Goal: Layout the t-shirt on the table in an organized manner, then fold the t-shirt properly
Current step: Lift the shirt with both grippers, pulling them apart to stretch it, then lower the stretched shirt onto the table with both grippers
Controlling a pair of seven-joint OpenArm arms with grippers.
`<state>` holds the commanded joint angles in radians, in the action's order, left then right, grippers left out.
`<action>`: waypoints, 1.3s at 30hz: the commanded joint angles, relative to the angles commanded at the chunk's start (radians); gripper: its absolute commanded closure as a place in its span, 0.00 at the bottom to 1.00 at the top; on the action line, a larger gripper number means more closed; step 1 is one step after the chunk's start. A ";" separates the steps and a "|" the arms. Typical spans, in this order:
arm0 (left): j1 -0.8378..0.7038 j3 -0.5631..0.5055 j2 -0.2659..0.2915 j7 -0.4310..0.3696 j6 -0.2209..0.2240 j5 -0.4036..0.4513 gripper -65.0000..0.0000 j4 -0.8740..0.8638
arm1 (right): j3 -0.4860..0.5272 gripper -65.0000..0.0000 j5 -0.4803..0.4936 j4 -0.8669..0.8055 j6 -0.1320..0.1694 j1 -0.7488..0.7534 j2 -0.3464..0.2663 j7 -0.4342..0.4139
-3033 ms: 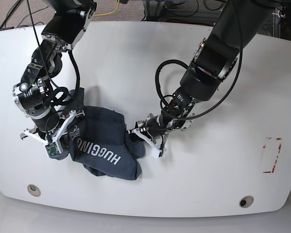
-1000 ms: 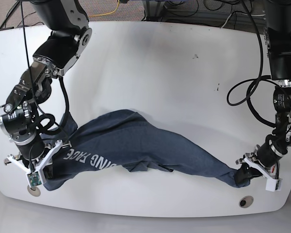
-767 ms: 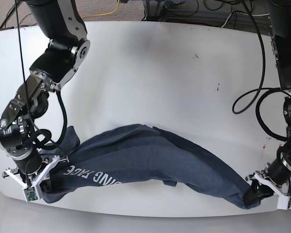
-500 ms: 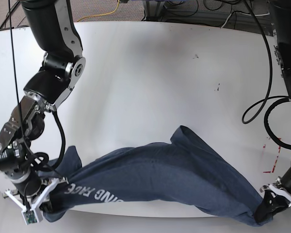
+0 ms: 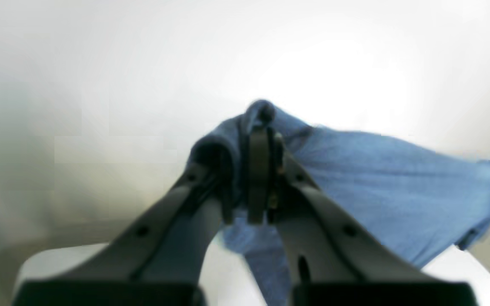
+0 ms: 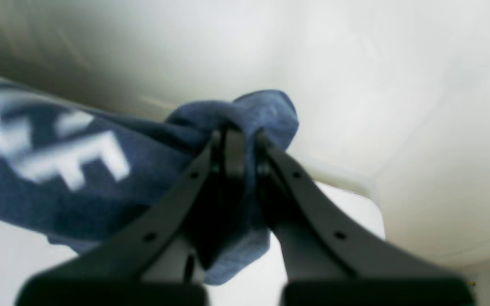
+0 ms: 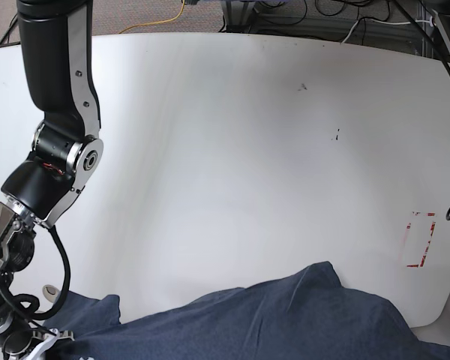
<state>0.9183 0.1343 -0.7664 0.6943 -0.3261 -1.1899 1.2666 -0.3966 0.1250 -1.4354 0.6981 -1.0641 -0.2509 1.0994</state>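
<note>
Since half a second ago both arms pull the dark slate-blue cotton t-shirt (image 7: 285, 319) nearer, off the near edge of the glossy white table (image 7: 232, 150). At left, right gripper (image 6: 238, 146) is clamped on a bunched corner by the white lettering (image 6: 53, 140). At right, left gripper (image 5: 260, 148) pinches another corner. Step: stretching it out for layout. Next: carry it far-ward and lower it flat, tension even.

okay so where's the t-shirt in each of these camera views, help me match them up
Left wrist: the t-shirt spreads from centre to the right edge, pinched in the left claw.
Right wrist: it runs from the left edge to centre, bunched in the right claw.
Base: along the bottom edge.
Shared landmark: the white table.
</note>
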 joint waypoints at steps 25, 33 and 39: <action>-0.608 0.118 0.009 0.021 -0.002 -0.037 0.99 0.158 | -0.158 1.00 0.003 -0.327 0.000 0.697 0.132 -0.002; -0.930 0.245 0.029 0.021 -0.002 -0.037 0.99 0.219 | -0.184 1.00 0.003 -0.354 0.000 0.908 0.167 -0.002; -1.114 0.328 0.060 0.021 -0.002 -0.035 0.99 0.247 | -0.184 1.00 0.003 -0.353 0.000 1.002 0.187 -0.002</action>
<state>-0.1956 0.4626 -0.7066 0.7158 -0.3276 -1.2252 1.5136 -0.5808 0.1281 -1.7883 0.6981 -0.0621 -0.0637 1.0978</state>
